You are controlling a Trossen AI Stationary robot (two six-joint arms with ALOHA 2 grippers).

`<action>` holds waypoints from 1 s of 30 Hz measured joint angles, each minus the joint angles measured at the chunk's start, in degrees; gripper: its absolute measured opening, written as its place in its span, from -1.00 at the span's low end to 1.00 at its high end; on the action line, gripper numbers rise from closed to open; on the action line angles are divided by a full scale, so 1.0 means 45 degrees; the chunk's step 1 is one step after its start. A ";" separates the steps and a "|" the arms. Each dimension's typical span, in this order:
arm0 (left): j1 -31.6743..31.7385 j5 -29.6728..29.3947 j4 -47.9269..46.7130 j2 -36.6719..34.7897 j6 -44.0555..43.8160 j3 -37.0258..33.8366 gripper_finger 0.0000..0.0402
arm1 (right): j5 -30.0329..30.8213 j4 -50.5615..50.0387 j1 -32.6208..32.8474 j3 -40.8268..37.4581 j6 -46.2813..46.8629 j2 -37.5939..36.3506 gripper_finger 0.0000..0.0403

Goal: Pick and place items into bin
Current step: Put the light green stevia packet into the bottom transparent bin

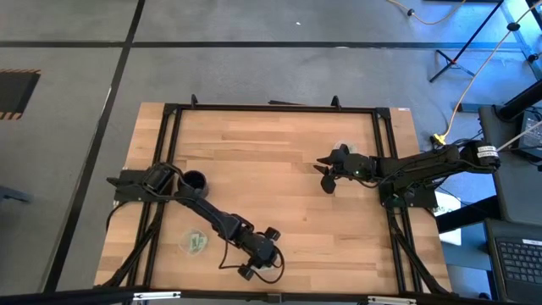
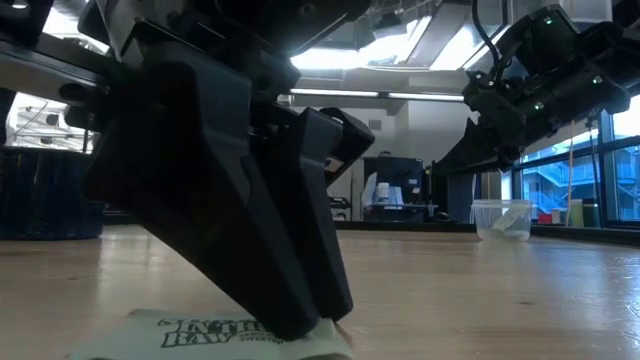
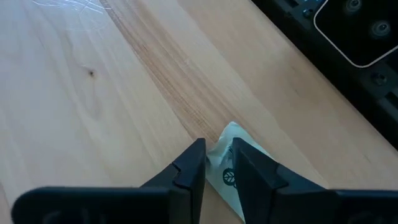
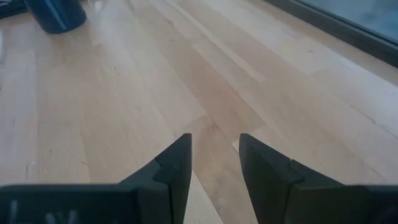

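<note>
My left gripper (image 3: 217,149) is down at the table near its near edge (image 1: 258,254), closing on a pale green packet with dark print (image 3: 235,135), which lies flat on the wood (image 2: 190,335). More pale green packets (image 1: 196,243) lie in a clear plastic tub to its left; I cannot tell how many. The black cup (image 1: 193,180) stands upright by the left arm's base. My right gripper (image 4: 214,146) is open and hovers above bare wood at the table's right side (image 1: 326,171), touching nothing. My left gripper is closing on the packet near one edge (image 3: 225,163) with its two fingers, and the paper is crumpled up between them. The fingers (image 2: 300,290) come from above, slanting down, with their tips on the packet. The rest of the packet (image 2: 150,338) lies on the table.
A clear plastic tub (image 2: 500,218) stands at the table's far side. A black frame rail (image 1: 271,108) runs around the tabletop. Bare wood (image 1: 279,186) lies between the two arms.
</note>
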 joint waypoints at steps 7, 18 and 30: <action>0.0000 -0.0043 0.0000 -0.0005 0.0019 0.0000 -0.71 | 0.0000 0.0000 0.0001 0.0000 0.0000 0.0000 -0.32; 0.0005 -0.0069 -0.0004 -0.0005 0.0588 0.0000 -0.86 | 0.0004 0.0000 0.0002 0.0000 0.0000 0.0000 -0.32; 0.0015 -0.0135 -0.0636 -0.0498 0.0699 -0.0080 -0.98 | 0.0005 -0.0003 0.0002 -0.0003 0.0000 0.0000 -0.32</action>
